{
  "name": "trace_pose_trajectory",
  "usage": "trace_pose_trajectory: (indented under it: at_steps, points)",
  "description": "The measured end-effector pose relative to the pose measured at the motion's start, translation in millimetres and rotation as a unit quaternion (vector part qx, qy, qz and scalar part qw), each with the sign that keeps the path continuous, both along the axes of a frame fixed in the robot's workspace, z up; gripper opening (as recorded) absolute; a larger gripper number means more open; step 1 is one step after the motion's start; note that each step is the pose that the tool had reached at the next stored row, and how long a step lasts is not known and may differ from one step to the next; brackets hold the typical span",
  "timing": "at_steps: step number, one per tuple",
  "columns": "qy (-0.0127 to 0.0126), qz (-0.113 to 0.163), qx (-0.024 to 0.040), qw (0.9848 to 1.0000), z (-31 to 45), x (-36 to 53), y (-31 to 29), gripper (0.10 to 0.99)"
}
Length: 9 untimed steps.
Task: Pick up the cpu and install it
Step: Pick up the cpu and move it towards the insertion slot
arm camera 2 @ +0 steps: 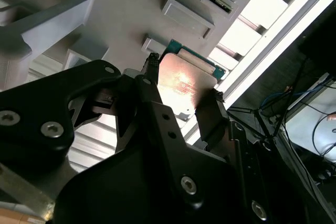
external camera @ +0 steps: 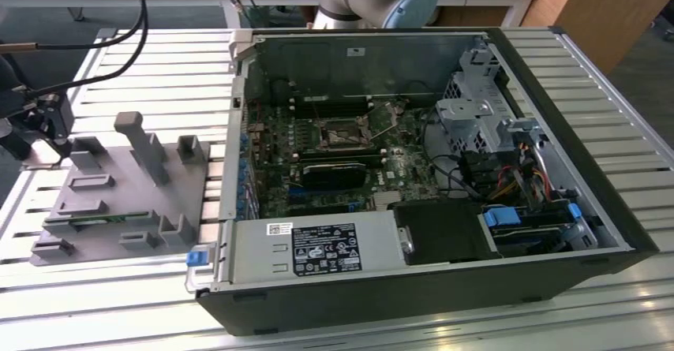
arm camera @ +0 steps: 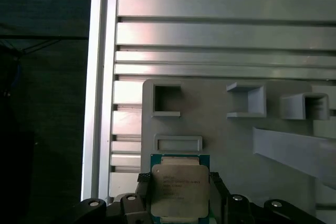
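Observation:
The cpu (arm camera: 179, 191) is a flat square chip with a silver metal top and a green rim. In both wrist views it sits between my gripper's (arm camera: 178, 182) two black fingers, over the corner of the grey fixture plate (arm camera: 220, 129). The fingers (arm camera 2: 149, 69) press against two opposite edges of the cpu (arm camera 2: 190, 76), so the gripper (arm camera 2: 184, 80) is shut on it. In the exterior view my gripper (external camera: 43, 134) hangs at the far left, above the plate's (external camera: 116, 201) far corner. The dark metal-framed socket (external camera: 342, 136) lies on the motherboard inside the open computer case (external camera: 589, 162).
Upright posts and small pockets (external camera: 142, 146) rise from the fixture plate. A memory stick (external camera: 95, 222) lies in a slot near its front. The case holds a black heatsink block (external camera: 331, 175), a power supply (external camera: 316, 248) and drive cages (external camera: 474, 114). Black cables (external camera: 95, 39) run to the gripper.

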<state>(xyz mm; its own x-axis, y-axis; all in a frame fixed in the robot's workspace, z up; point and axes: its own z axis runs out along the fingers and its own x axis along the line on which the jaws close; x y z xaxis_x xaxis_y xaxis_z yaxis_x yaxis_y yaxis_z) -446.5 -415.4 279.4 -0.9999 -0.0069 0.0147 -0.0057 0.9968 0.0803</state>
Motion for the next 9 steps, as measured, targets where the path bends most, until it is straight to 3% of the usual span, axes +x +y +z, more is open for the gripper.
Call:
trace_pose_trajectory:
  at_steps: [9]
  points:
    - [0.0,0.0,0.0,1.0,14.1,0.0,0.9,0.533]
